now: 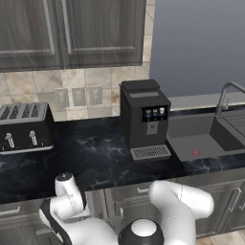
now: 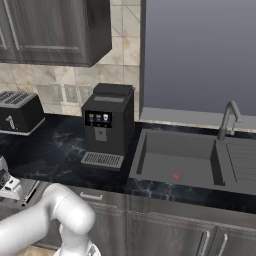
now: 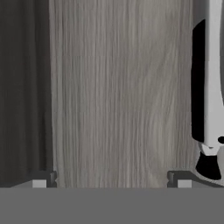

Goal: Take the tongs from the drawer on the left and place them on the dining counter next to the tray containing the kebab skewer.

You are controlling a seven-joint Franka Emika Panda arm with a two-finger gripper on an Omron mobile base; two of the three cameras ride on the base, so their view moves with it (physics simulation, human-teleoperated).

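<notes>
**Gripper open over the drawer, tongs at its side**

In the hand view the gripper (image 3: 111, 183) looks straight down on the pale grey wood-grain floor of the drawer (image 3: 118, 96), its two finger tips set wide apart with nothing between them. The tongs (image 3: 209, 87) lie along one side of that floor, near the drawer's wall: a long slim utensil with a black inner strip, a pale silvery body and a dark tip toward the gripper. They sit just outside the gap between the finger tips, not inside it.

From the base views the arm reaches down below the front edge of the table (image 1: 95, 158), which carries a toaster (image 1: 25, 127), a coffee machine (image 1: 144, 117) and a sink (image 2: 185, 160).

The tongs look light, stiff and smooth, so they may slip or pivot if pinched near an end. A hold across the middle of their length, with the fingers closing over the narrow width, seems safest; the gripper would first need to shift sideways toward them.

No brand, label or readable writing shows; the coffee machine's small screen has only tiny coloured icons.
</notes>
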